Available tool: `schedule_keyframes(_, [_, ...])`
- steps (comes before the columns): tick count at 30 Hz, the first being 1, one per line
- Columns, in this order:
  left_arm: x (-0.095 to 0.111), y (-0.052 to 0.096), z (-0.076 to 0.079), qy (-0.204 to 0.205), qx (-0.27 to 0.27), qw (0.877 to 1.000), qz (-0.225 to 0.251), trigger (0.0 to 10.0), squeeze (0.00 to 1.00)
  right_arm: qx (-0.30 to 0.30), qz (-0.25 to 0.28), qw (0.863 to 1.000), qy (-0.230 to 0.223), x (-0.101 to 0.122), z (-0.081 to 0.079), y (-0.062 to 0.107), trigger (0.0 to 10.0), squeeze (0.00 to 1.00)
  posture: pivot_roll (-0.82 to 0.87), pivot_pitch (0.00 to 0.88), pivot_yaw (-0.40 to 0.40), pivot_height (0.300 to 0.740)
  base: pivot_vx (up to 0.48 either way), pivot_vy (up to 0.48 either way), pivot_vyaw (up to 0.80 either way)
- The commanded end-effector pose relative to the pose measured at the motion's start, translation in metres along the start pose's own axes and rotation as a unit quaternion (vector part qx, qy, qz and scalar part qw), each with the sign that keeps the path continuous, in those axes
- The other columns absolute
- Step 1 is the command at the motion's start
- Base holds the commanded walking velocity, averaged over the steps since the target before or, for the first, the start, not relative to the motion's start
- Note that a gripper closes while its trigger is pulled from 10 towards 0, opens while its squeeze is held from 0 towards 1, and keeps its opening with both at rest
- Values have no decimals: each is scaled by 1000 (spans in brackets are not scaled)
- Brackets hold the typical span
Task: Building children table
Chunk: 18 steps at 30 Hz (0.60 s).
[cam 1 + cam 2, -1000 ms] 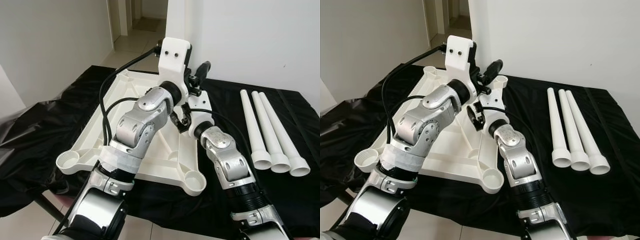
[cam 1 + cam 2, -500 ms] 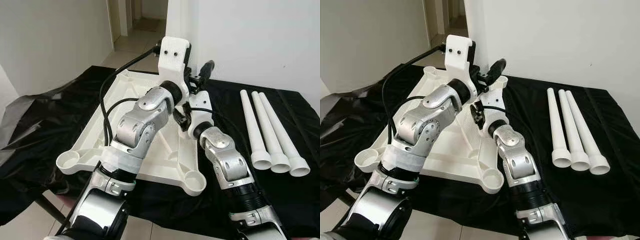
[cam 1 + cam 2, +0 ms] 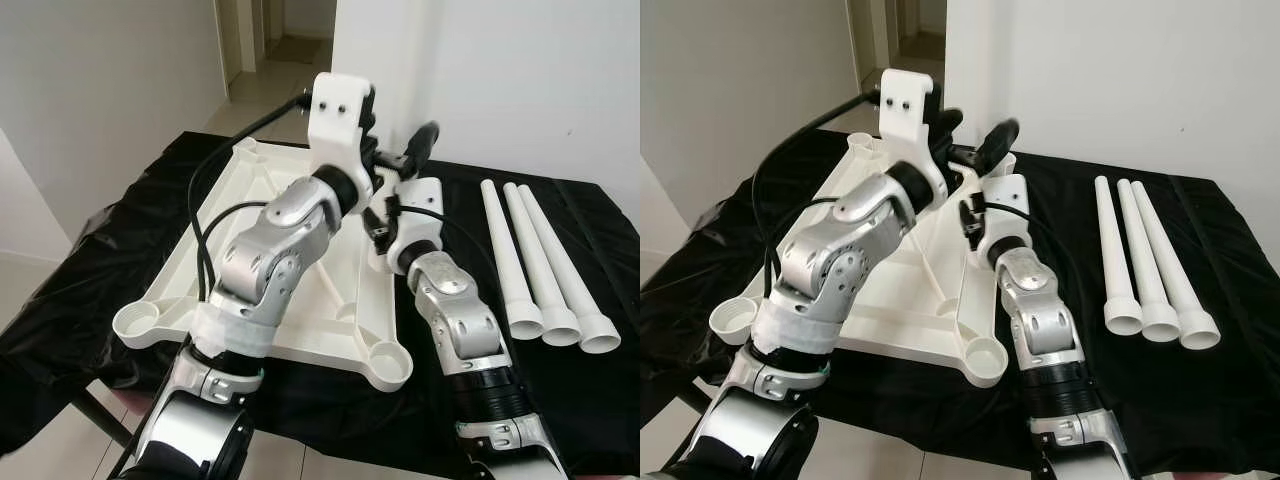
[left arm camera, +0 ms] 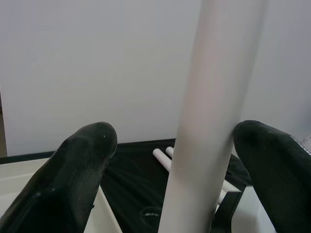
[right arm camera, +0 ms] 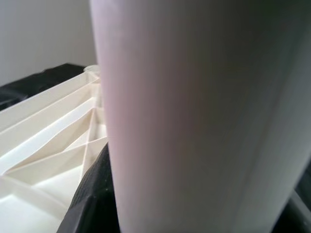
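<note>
The white table top [image 3: 180,270] lies upside down on the black-covered table, with round sockets at its corners. Three white table legs [image 3: 540,265] lie side by side to its right. A fourth white leg [image 4: 214,116] stands upright near the top's far right corner. My left gripper [image 4: 177,141] is open around this leg, one finger touching it and the other finger [image 4: 87,150] apart from it. My right gripper [image 3: 383,209] is shut on the same leg [image 5: 194,121], which is very close to its camera. In the eye views the leg shows only in part.
A white wall stands right behind the table's far edge. The near right socket [image 3: 388,365] and near left socket [image 3: 135,322] are open. Black cloth [image 3: 90,260] hangs over the table's left side. A doorway and tiled floor lie beyond the far left.
Both wrists have shifted a little toward the far right corner. The black cloth at the left now lies flatter.
</note>
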<state>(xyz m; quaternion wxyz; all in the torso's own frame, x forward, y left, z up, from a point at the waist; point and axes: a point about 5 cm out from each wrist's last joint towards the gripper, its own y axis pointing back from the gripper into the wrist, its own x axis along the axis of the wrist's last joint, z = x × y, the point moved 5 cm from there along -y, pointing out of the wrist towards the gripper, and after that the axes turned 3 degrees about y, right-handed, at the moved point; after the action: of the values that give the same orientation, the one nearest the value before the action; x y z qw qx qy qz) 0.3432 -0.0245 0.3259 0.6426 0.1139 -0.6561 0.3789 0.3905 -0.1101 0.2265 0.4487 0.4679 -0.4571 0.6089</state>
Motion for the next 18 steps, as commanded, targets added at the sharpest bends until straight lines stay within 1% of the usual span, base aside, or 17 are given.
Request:
schedule_keyframes(1, [3, 3, 6, 5, -22, 1000, 5, 10000, 0, -19, 1, 1000, -17, -1, 7, 1, 10000, 0, 17, 4, -7, 740, 0, 0, 0])
schedule_keyframes(3, [2, 10, 8, 7, -29, 1000, 9, 10000, 0, -41, -1, 999, -32, -4, 14, 3, 10000, 0, 19, 2, -8, 740, 0, 0, 0])
schedule_keyframes(4, [-1, 13, 7, 3, -28, 1000, 6, 10000, 0, -48, 0, 998, -29, -6, 16, 4, 10000, 0, 20, 1, -9, 740, 0, 0, 0])
schedule_keyframes(5, [-1, 13, 7, 3, -28, 1000, 6, 10000, 0, -48, 0, 998, -29, -6, 16, 4, 10000, 0, 20, 1, -9, 740, 0, 0, 0])
schedule_keyframes(6, [-7, 18, 6, -4, -27, 1000, 0, 10000, 0, -49, 5, 999, -21, -6, 17, 6, 10000, 0, 19, 1, -9, 740, 0, 0, 0])
schedule_keyframes(7, [-7, 18, 6, -4, -27, 1000, 0, 10000, 0, -49, 5, 999, -21, -6, 17, 6, 10000, 0, 19, 1, -9, 740, 0, 0, 0])
schedule_keyframes(8, [-11, 21, 5, -9, -26, 1000, -5, 10000, 0, -49, 9, 999, -15, -6, 17, 7, 10000, 0, 19, 1, -9, 740, 0, 0, 0])
schedule_keyframes(9, [-17, 26, 4, -28, -26, 999, -11, 10000, 0, -48, 11, 999, -11, -8, 17, 9, 10000, 0, 19, 1, -9, 740, 0, 0, 0])
schedule_keyframes(10, [-17, 26, 4, -28, -26, 999, -11, 10000, 0, -48, 11, 999, -11, -8, 17, 9, 10000, 0, 19, 1, -9, 740, 0, 0, 0])
schedule_keyframes(11, [-21, 30, 3, -41, -27, 999, -14, 10000, 0, -48, 11, 999, -10, -8, 17, 10, 10000, 0, 19, 1, -9, 740, 0, 0, 0])
schedule_keyframes(12, [-26, 34, 3, -71, -27, 997, -17, 10000, 0, -48, 11, 999, -10, -10, 18, 11, 10000, 0, 20, 7, -8, 740, 0, 0, 0])
schedule_keyframes(13, [-26, 34, 3, -71, -27, 997, -17, 10000, 0, -48, 11, 999, -10, -10, 18, 11, 10000, 0, 20, 7, -8, 740, 0, 0, 0])
schedule_keyframes(14, [-38, 41, 2, -106, -30, 993, -31, 10000, 0, -47, 8, 999, -11, -12, 19, 13, 10000, 0, 20, 7, -8, 740, 0, 0, 0])
schedule_keyframes(15, [-55, 51, 2, -138, -42, 988, -51, 10000, 0, -46, 4, 999, -13, -15, 20, 15, 10000, 0, 20, 18, -6, 740, 0, 0, 0])
schedule_keyframes(17, [-66, 60, 7, -139, -69, 986, -62, 10000, 0, -45, 5, 999, -13, -15, 21, 15, 10000, 0, 20, 22, -5, 740, 0, 0, 0])
schedule_keyframes(18, [-66, 60, 7, -139, -69, 986, -62, 10000, 0, -45, 5, 999, -13, -15, 21, 15, 10000, 0, 20, 22, -5, 740, 0, 0, 0])
